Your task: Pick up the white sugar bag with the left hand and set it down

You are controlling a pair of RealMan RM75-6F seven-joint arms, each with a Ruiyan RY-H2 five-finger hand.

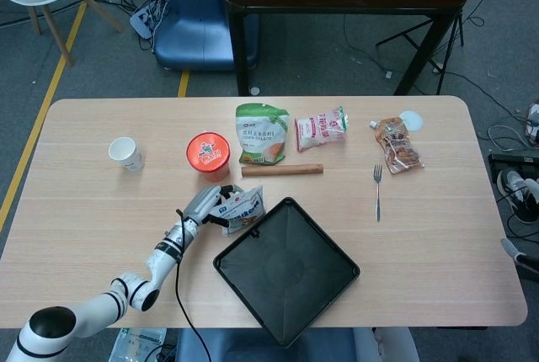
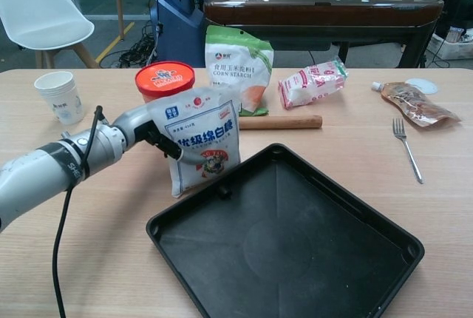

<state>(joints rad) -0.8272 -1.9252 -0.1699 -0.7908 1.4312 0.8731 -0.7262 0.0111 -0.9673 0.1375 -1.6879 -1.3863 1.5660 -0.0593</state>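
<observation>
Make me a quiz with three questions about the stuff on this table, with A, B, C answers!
1. Where is the fork?
A. in the tray
B. on the table right of the tray
C. in the cup

2. What colour is the tray?
A. black
B. red
C. white

3. What is the left hand doing?
A. resting flat on the table
B. holding the white sugar bag
C. holding the cup

Answers: 1 B, the fork lies on bare wood beyond the tray's right corner. 2 A, the tray is plainly black. 3 B, its fingers grip the bag's edge.
</observation>
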